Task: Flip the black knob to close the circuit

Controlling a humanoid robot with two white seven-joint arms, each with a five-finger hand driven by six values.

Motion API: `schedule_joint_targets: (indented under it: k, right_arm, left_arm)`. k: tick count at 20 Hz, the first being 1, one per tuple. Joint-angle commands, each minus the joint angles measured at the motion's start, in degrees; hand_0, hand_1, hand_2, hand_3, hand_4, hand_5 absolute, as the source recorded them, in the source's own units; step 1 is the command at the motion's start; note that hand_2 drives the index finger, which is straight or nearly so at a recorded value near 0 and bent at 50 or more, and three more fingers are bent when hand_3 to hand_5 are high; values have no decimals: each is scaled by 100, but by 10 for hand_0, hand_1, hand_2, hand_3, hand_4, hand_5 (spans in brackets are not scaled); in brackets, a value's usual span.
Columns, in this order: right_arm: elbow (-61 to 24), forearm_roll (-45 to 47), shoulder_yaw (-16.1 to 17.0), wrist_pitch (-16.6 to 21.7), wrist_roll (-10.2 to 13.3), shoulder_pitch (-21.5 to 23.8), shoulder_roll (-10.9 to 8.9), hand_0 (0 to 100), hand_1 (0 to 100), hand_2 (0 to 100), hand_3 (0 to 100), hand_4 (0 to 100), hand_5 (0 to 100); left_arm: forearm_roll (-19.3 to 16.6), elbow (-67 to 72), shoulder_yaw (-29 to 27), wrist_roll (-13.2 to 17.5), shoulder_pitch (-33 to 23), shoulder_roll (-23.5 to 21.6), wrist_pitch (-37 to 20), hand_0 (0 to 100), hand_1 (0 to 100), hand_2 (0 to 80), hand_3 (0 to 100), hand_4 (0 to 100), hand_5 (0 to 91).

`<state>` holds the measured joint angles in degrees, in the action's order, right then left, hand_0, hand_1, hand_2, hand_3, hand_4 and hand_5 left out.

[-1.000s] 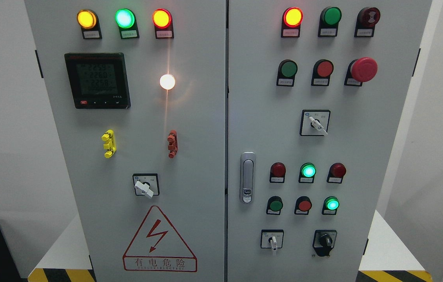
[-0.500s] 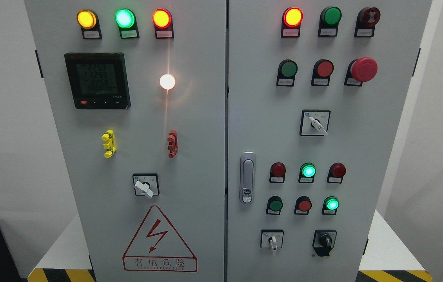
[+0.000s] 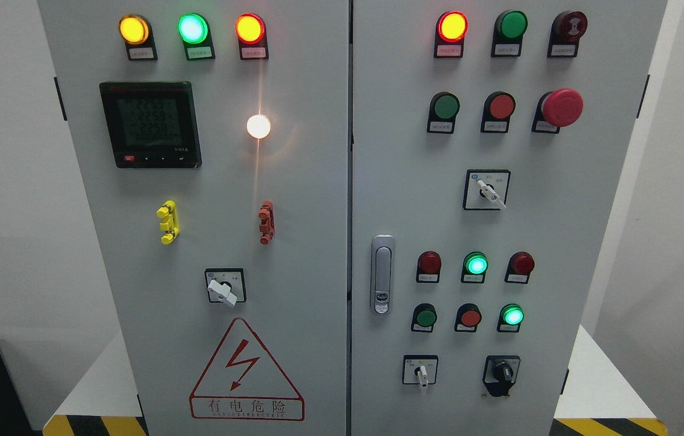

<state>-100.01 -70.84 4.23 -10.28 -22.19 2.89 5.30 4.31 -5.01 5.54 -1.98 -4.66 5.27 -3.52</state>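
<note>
Black knob (image 3: 501,370) sits low on the cabinet's right door (image 3: 560,242), handle near upright; neither of my hands shows, grip state unknown.

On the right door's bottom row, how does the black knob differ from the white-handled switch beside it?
The black knob is all black on a black plate; the white switch has a slim white handle on a white, black-framed plate. The black knob's grip is short and thick, and its pointing is hard to read; the white switch's handle hangs straight down past its plate. The black knob sits right, the white switch left. Both are rotary selectors at one height, and no hand touches either.
</note>
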Motion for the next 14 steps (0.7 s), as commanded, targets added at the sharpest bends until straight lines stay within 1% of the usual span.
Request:
schedule_joint_targets:
  k: [1, 3, 4, 8, 13, 14]
  right_arm:
    - [-739, -413, 113, -70, -109, -560, 94, 0, 0, 921, 1000, 977, 961]
    - [-739, -448, 113, -202, -311, -701, 85, 0, 0, 921, 1000, 977, 962]
    - [-731, -475, 113, -220, -338, -780, 85, 0, 0, 921, 1000, 977, 962]
    - [-590, -686, 139, -238, -364, -1123, 85, 0, 0, 920, 1000, 977, 962]
    - [-379, -870, 235, -299, -382, -1369, 85, 0, 0, 920, 1000, 977, 961]
    - [-335, -896, 244, -325, -434, -1405, 85, 0, 0, 921, 1000, 976, 961]
  left_arm:
    - [0, 0, 0, -4, 0, 0, 0, 120, 556, 0, 0, 0, 0]
    - [0, 0, 0, -4, 0, 0, 0, 120, 556, 0, 0, 0, 0]
    - [0, 0, 0, -4, 0, 0, 0, 120, 556, 0, 0, 0, 0]
    - [0, 0, 0, -4, 0, 0, 0, 120, 556, 0, 0, 0, 0]
    - [0, 0, 0, -4, 0, 0, 0, 120, 556, 0, 0, 0, 0]
    - [0, 0, 0, -4, 0, 0, 0, 120, 556, 0, 0, 0, 0]
